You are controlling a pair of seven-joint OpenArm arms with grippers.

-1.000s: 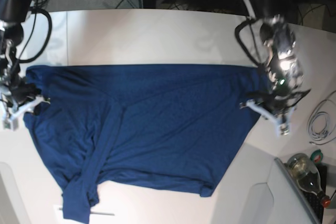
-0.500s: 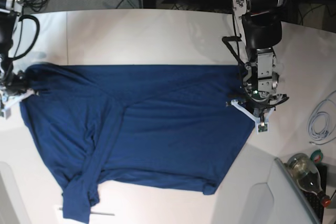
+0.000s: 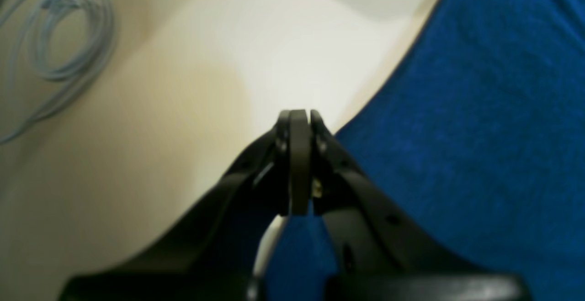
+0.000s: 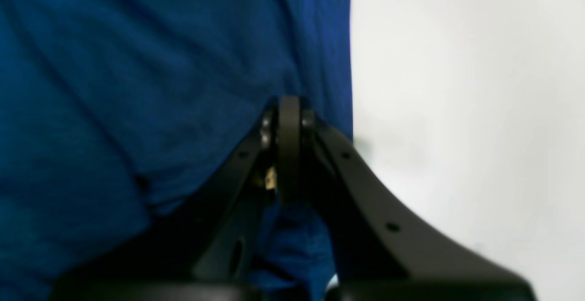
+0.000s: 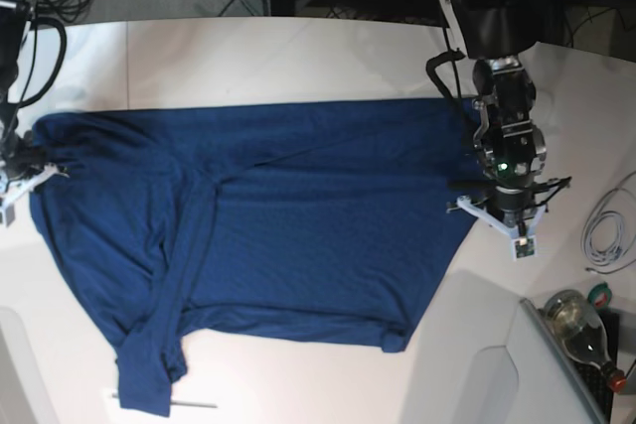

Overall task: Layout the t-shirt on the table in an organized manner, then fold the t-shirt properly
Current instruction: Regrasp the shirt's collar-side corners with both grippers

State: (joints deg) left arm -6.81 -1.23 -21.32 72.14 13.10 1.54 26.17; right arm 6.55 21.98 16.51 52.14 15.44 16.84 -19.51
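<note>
Across the white table (image 5: 298, 57) the navy t-shirt (image 5: 288, 235) lies spread out flat, covering most of the middle, with one long edge running straight between the two arms. One sleeve is bunched into a fold at the bottom left of the base view, and a diagonal crease runs across the body.

Left gripper (image 5: 494, 208), on the right side of the base view: jaws pressed together, pinched on the shirt edge. Its wrist view shows blue fabric caught between the closed fingers (image 3: 299, 164), bare table to their left, and a coiled pale cable (image 3: 59, 40) lying well apart from the shirt.

Right gripper (image 5: 22, 178), at the left edge of the base view: jaws together as well, clamped on the opposite edge of the shirt. Its wrist view shows cloth tucked under the closed fingers (image 4: 289, 150), with the shirt's edge running just right of them.

A glass bottle (image 5: 581, 330) sits at the lower right, off the shirt.
</note>
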